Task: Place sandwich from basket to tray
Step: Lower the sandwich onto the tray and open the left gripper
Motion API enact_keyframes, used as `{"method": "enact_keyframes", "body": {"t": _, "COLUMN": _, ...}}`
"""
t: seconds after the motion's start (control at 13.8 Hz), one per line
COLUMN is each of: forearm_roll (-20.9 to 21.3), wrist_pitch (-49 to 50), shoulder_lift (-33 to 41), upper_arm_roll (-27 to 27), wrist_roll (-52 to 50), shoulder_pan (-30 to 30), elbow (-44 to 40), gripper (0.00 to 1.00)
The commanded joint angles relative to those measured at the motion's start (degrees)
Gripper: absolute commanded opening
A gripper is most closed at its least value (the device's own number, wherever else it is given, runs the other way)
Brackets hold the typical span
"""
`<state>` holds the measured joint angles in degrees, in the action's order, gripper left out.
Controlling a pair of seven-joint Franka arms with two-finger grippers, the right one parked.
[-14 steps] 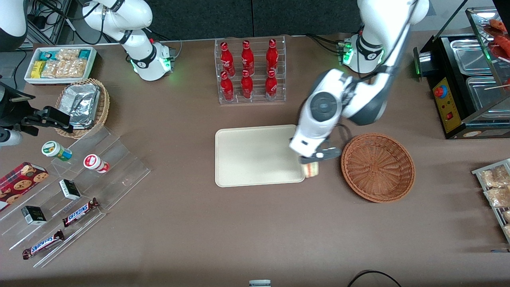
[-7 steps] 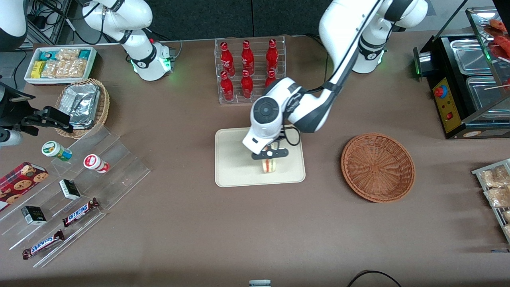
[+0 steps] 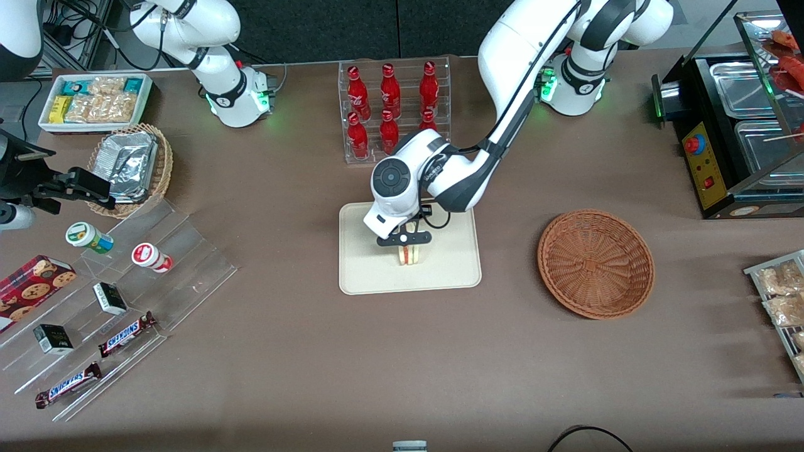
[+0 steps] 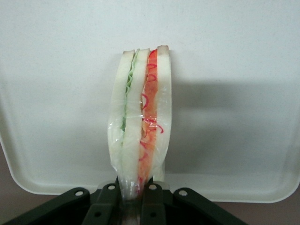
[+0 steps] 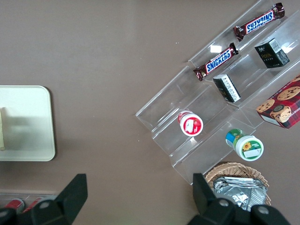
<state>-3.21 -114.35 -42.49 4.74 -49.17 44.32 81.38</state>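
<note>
Since a second ago the gripper (image 3: 405,239) has carried the sandwich (image 3: 409,254) from the tray's basket-side edge to above the middle of the tray (image 3: 364,270). Its fingers (image 4: 152,199) pinch the wrapped wedge narrowly, cut edge upright. Toward the working arm's end, the basket (image 3: 595,262) holds nothing.

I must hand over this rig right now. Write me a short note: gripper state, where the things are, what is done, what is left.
Gripper: shut on the sandwich, holding it upright over the tray.
Sandwich: wrapped in clear film, out of the basket, above the middle of the tray; whether it touches the tray cannot be told.
Basket: empty, beside the tray, toward the working arm's end of the table.
Done: pick-up and carry to the tray.
Left: set the sandwich down, open the gripper, lift the arm away.
</note>
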Motion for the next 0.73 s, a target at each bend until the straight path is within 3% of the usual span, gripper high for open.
{"method": "enact_keyframes", "body": {"t": 0.0, "forearm_roll": -0.13, "wrist_pitch": 0.88, "shoulder_lift": -1.36, "upper_arm_roll": -0.87, "wrist_roll": -0.57, "shoulder_pan": 0.85, "elbow": -2.11, "gripper": 0.0}}
{"method": "enact_keyframes", "body": {"t": 0.15, "forearm_roll": -0.13, "wrist_pitch": 0.8, "shoulder_lift": -1.54, "upper_arm_roll": -0.87, "wrist_roll": -0.66, "shoulder_pan": 0.85, "elbow": -2.11, "gripper": 0.0}}
{"method": "enact_keyframes", "body": {"t": 0.22, "forearm_roll": -0.13, "wrist_pitch": 0.8, "shoulder_lift": -1.63, "upper_arm_roll": -0.87, "wrist_roll": -0.66, "shoulder_pan": 0.77, "elbow": -2.19, "gripper": 0.39}}
{"method": "enact_keyframes", "body": {"t": 0.29, "forearm_roll": -0.13, "wrist_pitch": 0.27, "shoulder_lift": -1.72, "upper_arm_roll": -0.96, "wrist_roll": -0.66, "shoulder_pan": 0.77, "elbow": -2.11, "gripper": 0.95}}
{"method": "enact_keyframes", "body": {"t": 0.36, "forearm_roll": -0.13, "wrist_pitch": -0.43, "shoulder_lift": -1.72, "upper_arm_roll": -0.96, "wrist_roll": -0.66, "shoulder_pan": 0.85, "elbow": -2.02, "gripper": 1.0}}
{"method": "enact_keyframes", "body": {"t": 0.65, "forearm_roll": 0.04, "wrist_pitch": -0.26, "shoulder_lift": -0.93, "upper_arm_roll": -0.96, "wrist_roll": -0.75, "shoulder_pan": 0.77, "elbow": -2.02, "gripper": 1.0}}
